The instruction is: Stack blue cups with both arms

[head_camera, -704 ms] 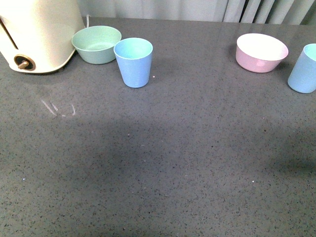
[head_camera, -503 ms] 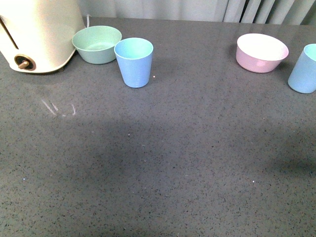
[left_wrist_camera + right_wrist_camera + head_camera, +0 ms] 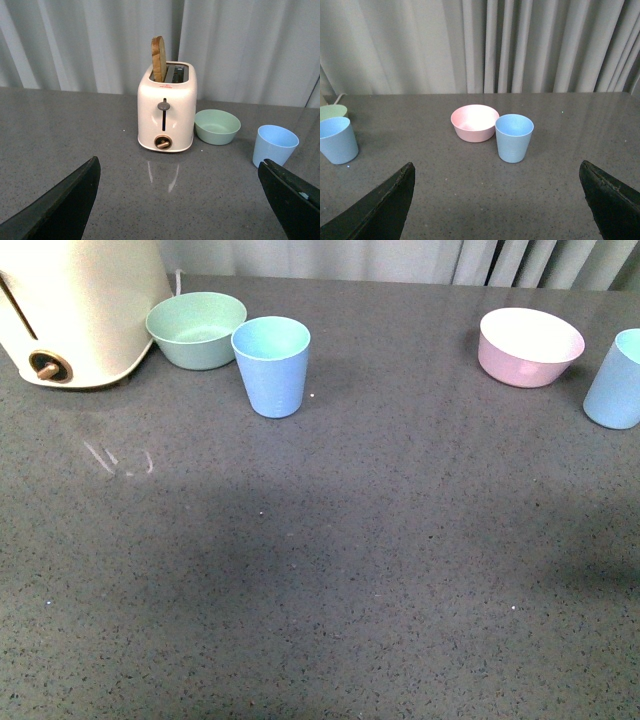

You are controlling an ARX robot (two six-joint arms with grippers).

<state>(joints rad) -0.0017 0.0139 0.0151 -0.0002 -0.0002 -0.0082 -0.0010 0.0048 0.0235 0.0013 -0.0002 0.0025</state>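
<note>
Left gripper [image 3: 179, 165]: jaws spread wide with nothing between them. Only its two black fingers [image 3: 60, 205] show, at the near corners of the left wrist view. It sits back on the near side of the toaster [image 3: 167, 112], facing it. Not in the front view.
Right gripper [image 3: 496, 167]: also wide and empty, aimed at the table end far from the toaster. Not in the front view.
Table [image 3: 330, 570]: dark grey speckled top carrying everything.
First blue cup [image 3: 271, 367]: upright, mouth up, near the toaster on its right and a little nearer the robot. The left wrist view shows a gap between it and the green bowl.
Second blue cup [image 3: 613, 380]: upright, well apart from the toaster, cut by the right edge of the front view. It is just beside the pink bowl; whether they touch I cannot tell.
Green bowl [image 3: 196, 330]: just beside the toaster, between it and the first cup.
Pink bowl [image 3: 530, 346]: white inside, far from the toaster, on the toaster side of the second cup.
Toaster detail: cream body, lever up, bread slice [image 3: 159, 58] standing in one slot.
Curtain [image 3: 250, 45]: pale folds behind the toaster.
Step (judged): nothing grasped yet. Each cup stands on one arm's side, which suits one arm per cup, and the wide jaws suit closing around a tapered wall.
Risk (judged): the bowls crowd one side of each cup, leaving less finger room there.
</note>
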